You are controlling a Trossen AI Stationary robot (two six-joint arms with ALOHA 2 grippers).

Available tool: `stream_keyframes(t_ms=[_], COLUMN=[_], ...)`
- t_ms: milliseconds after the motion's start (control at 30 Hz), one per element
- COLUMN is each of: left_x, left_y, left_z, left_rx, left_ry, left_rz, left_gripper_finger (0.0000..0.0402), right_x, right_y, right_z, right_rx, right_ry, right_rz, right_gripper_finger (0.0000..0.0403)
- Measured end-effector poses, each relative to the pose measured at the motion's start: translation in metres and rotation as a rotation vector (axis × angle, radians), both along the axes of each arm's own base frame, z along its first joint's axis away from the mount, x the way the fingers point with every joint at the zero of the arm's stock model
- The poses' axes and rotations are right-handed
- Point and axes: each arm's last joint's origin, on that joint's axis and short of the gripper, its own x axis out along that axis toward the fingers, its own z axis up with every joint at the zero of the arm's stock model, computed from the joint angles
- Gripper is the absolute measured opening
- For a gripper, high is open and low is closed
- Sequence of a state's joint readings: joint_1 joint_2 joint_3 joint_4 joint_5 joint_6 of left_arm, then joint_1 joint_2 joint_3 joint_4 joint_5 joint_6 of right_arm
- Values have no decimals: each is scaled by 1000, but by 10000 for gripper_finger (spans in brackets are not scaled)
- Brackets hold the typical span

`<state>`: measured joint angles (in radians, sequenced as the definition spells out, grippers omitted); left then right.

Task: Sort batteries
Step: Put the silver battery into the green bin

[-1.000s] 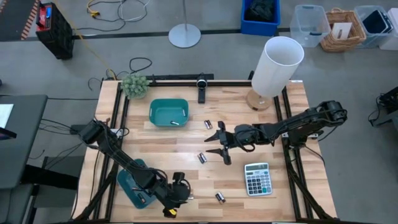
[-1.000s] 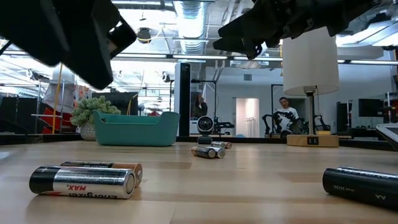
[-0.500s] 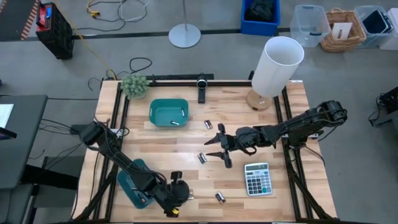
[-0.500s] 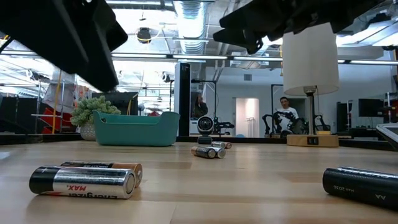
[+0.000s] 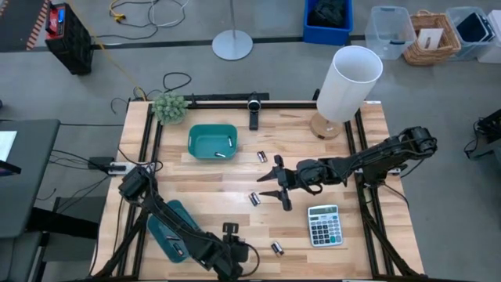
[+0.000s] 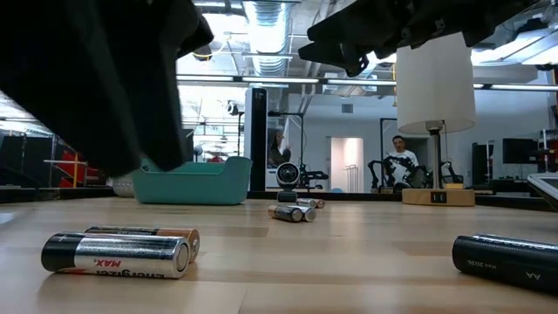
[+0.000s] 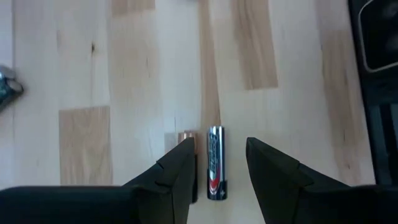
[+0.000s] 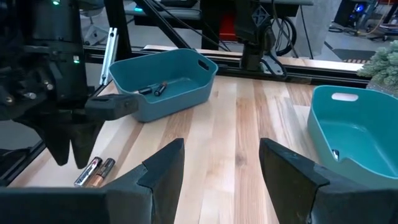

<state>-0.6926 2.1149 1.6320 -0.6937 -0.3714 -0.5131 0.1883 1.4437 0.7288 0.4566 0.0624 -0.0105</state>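
Your left gripper [image 7: 216, 167] sits at the table's 6 o'clock edge, jaws parted and holding nothing, straddling a silver battery [image 7: 214, 163] that lies flat on the wood; a copper-topped battery [image 7: 186, 138] lies just beside it, touching or nearly so, partly hidden by one finger [image 7: 180, 171]. In the low view this same pair lies side by side at 7 o'clock of the picture. Your right gripper [image 5: 274, 185] hangs above the table centre, fingers spread wide, nothing in its grasp. A small battery pair [image 5: 254, 199] lies on the wood just beside that gripper toward 7 o'clock, and another pair [image 5: 263, 157] lies near it toward 11 o'clock. One more battery [image 5: 277, 249] pair lies toward 5 o'clock of the table, near the grey calculator [image 5: 323, 225]. The teal bin [image 5: 212, 141] toward 11 o'clock holds one or two batteries, the count hard to tell. A second teal bin [image 5: 165, 227] toward 7 o'clock also holds a couple of batteries [image 8: 154, 90], seen in the right wrist view. A lamp [image 5: 347, 86] stands at 1 o'clock and a small plant [image 5: 170, 108] at 11 o'clock.
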Motion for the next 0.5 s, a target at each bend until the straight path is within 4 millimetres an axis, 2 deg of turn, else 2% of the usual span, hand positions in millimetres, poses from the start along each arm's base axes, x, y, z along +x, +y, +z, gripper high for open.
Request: stream_keyframes(t_ms=[133,367,500], left_x=[0,0,0], left_y=[-1,-6,-5], left_z=[-1,-20,-20], left_rx=[-20,-32,-24], left_ry=[1,65,45], left_rz=[15,22,45], left_gripper_finger=[141,141,141], right_x=[0,0,0], right_y=[0,0,0], right_z=[0,0,0], right_rx=[0,0,0], right_ry=[0,2,3], right_rz=[0,1,1], right_gripper_finger=[223,223,223])
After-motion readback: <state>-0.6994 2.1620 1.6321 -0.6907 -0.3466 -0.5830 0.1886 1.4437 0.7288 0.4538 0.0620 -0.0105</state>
